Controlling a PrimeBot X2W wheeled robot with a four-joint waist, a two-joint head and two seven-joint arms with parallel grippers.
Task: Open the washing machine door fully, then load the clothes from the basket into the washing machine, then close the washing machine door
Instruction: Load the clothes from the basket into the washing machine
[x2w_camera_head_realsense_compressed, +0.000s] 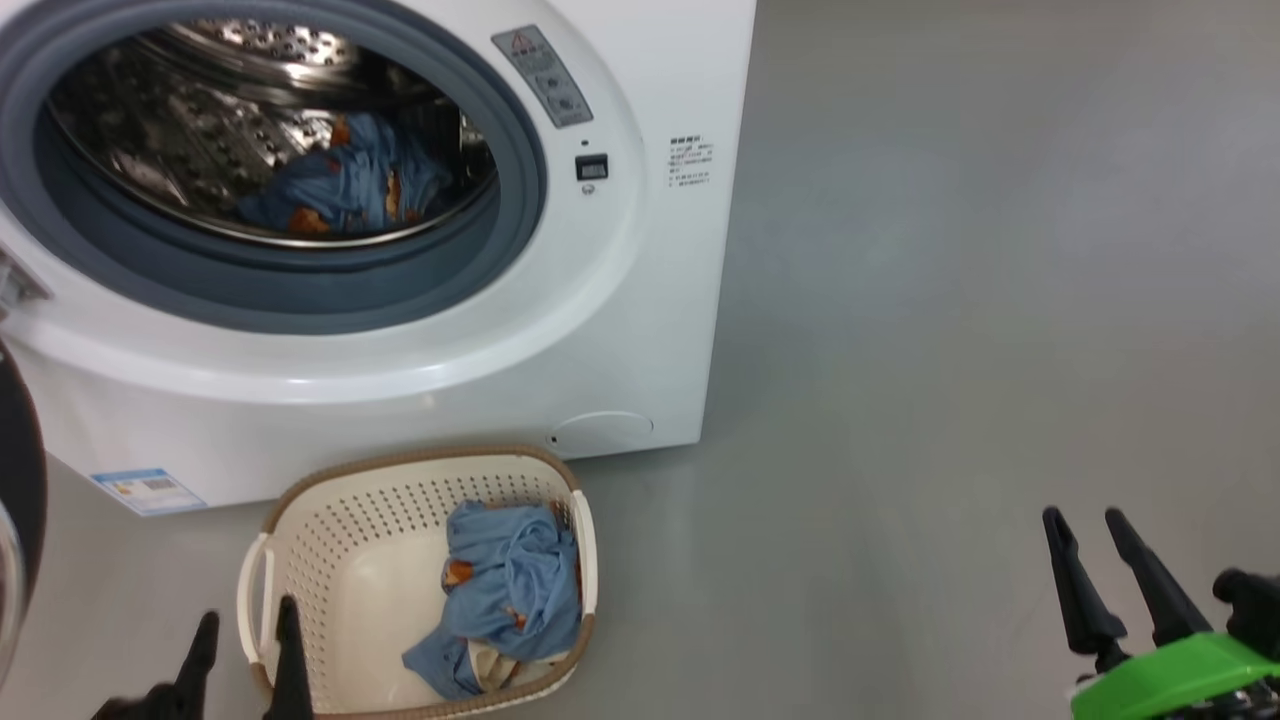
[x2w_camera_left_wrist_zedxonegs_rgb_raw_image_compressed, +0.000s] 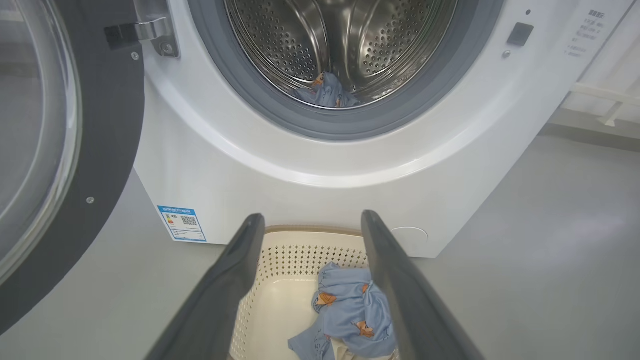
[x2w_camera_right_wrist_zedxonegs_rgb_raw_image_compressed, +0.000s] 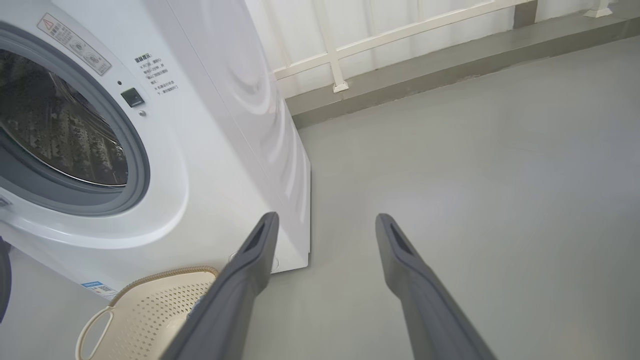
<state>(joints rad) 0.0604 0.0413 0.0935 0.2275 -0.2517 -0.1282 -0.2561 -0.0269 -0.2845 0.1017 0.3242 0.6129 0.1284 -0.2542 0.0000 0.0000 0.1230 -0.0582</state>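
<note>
in head view, clothes (x2w_camera_head_realsense_compressed: 515, 590) in basket (x2w_camera_head_realsense_compressed: 400, 462) and drum (x2w_camera_head_realsense_compressed: 200, 110), right wrist view adds railing (x2w_camera_right_wrist_zedxonegs_rgb_raw_image_compressed: 333, 60), left claw (x2w_camera_head_realsense_compressed: 248, 615), right claw (x2w_camera_head_realsense_compressed: 1083, 517) released

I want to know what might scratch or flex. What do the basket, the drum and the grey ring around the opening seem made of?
Basket: cream moulded plastic, smooth satin walls with even punched holes; its brown rim looks woven, possibly moulded too. Drum: polished steel, mirror glints and perforations. Grey ring: matte, no glare, probably rubber.

Open washing machine (x2w_camera_head_realsense_compressed: 560, 330) at upper left holds clothes (x2w_camera_head_realsense_compressed: 350, 185); more lie in the basket (x2w_camera_head_realsense_compressed: 330, 540) at bottom.
</note>
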